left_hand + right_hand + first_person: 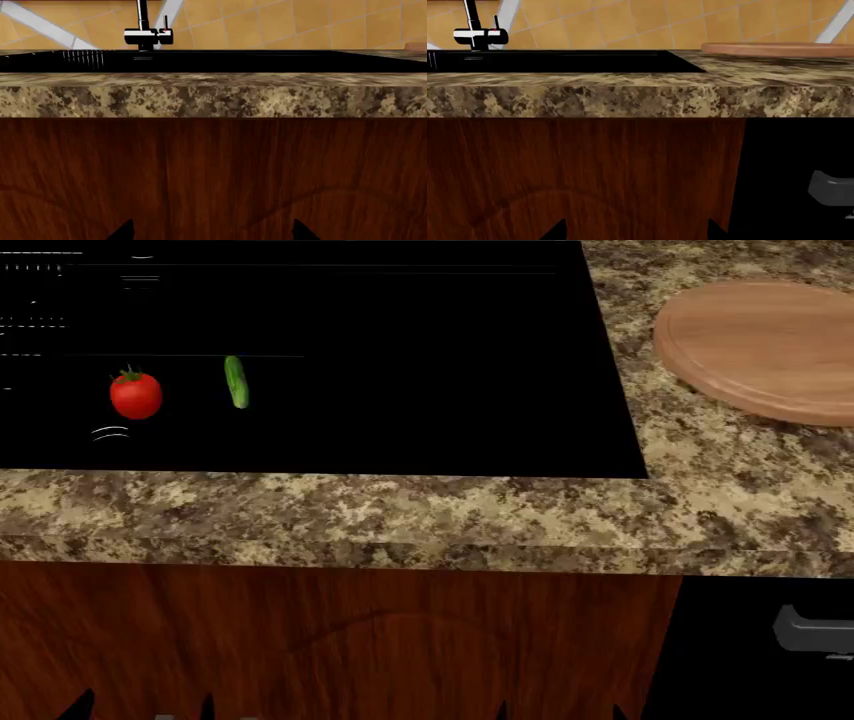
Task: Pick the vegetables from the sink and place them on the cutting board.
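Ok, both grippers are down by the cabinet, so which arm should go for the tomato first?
Left, probably. The tomato and cucumber lie at the left end of the sink, above the left gripper. The right gripper sits lower right, nearer the cutting board. Both look open and empty.

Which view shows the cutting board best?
Head view: the cutting board is seen from above on the countertop right of the sink, cropped at the frame's right edge. Right wrist shows only a thin edge-on sliver; left wrist barely a corner.
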`<state>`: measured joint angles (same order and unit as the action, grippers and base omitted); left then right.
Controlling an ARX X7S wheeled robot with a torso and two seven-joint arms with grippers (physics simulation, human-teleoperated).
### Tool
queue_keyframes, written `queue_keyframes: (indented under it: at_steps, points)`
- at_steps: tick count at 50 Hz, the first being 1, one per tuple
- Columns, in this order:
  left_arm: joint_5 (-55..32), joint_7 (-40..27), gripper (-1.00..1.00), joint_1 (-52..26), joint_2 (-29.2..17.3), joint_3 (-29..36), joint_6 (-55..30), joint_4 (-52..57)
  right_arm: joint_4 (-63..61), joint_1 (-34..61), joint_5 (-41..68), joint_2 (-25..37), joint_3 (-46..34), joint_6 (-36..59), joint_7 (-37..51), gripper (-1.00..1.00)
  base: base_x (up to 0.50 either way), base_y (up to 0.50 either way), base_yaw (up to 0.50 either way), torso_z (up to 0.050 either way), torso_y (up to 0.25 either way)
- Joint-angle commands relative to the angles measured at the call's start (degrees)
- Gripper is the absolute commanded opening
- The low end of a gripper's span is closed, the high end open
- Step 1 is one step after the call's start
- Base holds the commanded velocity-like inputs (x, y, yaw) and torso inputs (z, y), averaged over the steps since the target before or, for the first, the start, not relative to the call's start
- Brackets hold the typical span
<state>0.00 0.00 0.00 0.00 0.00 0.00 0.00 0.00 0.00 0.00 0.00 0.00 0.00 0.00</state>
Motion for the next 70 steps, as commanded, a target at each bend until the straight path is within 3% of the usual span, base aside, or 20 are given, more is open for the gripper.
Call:
queue_keyframes:
  at_steps: [1,13,55,57,58,60,63,66,70]
  points:
    - [0.0,-0.5,1.0,0.1,-0.4,0.5,-0.2,0.4,0.1,0.1,3.3,3.3,-3.9,-0.2,3.9,1.0,0.0,0.0,0.0,0.0,0.0]
    - [-4.6,-1.7,1.0,0.8,-2.6,2.5,0.6,1.9,0.7,0.8,3.2,4.0,-5.0,2.4,6.6,1.0,0.0,0.0,0.0,0.0,0.0]
    - [-4.9,-5.7,1.0,0.0,-5.9,7.5,1.3,-0.4,0.5,1.4,3.9,6.5,-9.0,3.1,10.1,1.0,-0.03,0.5,0.0,0.0,0.0]
    - [-4.8,-6.2,1.0,-0.5,-6.0,7.4,1.3,-1.1,-1.4,0.9,4.1,6.6,-8.7,5.2,10.9,1.0,0.0,0.0,0.0,0.0,0.0]
    - [-7.3,-4.3,1.0,-0.5,-6.1,7.3,1.4,-0.9,-4.4,1.4,4.6,7.3,-9.5,11.8,10.0,1.0,0.0,0.0,0.0,0.0,0.0]
    - [-3.4,-4.4,1.0,-2.9,-7.6,10.6,-5.3,1.6,-11.3,1.9,5.4,9.5,-11.1,18.9,7.7,1.0,0.0,0.0,0.0,0.0,0.0]
    - [-4.8,-2.1,1.0,-5.9,-8.9,11.5,-12.1,9.6,-20.3,6.5,6.8,12.0,-10.9,31.7,6.1,1.0,0.0,0.0,0.0,0.0,0.0]
    - [-8.6,-0.3,1.0,-12.9,-9.7,10.5,-22.1,17.0,-31.0,17.4,7.2,14.0,-11.6,49.1,5.6,1.0,0.0,0.0,0.0,0.0,0.0]
    - [-8.0,-1.5,1.0,-20.6,-10.6,10.4,-30.3,22.7,-33.2,28.0,7.7,13.9,-12.1,57.8,4.9,1.0,0.0,0.0,0.0,0.0,0.0]
